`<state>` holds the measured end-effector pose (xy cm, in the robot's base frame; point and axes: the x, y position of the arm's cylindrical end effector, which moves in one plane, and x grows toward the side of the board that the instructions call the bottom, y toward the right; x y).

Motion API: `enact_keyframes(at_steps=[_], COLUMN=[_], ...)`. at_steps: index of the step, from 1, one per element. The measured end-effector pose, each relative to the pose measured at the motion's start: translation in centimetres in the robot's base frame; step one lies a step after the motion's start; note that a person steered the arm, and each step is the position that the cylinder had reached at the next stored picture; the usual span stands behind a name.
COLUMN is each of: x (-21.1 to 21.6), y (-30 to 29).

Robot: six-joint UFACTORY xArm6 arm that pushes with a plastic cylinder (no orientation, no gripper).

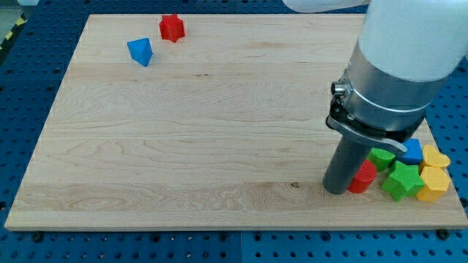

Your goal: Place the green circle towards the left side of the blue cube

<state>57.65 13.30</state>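
Observation:
A green block (380,157), partly hidden by the arm, sits in a cluster near the board's lower right; it may be the green circle. A blue block (413,151), perhaps the blue cube, lies just right of it, also partly hidden. My tip (337,191) rests on the board at the cluster's left edge, touching or almost touching a red block (362,177). A green star (402,181) lies below the first green block.
Two yellow blocks (436,157) (433,183) sit at the cluster's right, near the board's right edge. A red star (172,28) and a blue triangular block (140,51) lie at the top left. The wooden board (205,131) rests on a blue pegboard table.

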Motion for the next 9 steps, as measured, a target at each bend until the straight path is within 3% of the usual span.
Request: enact_keyframes(at_steps=[8, 9], x=[0.6, 0.6], y=[2.1, -0.1])
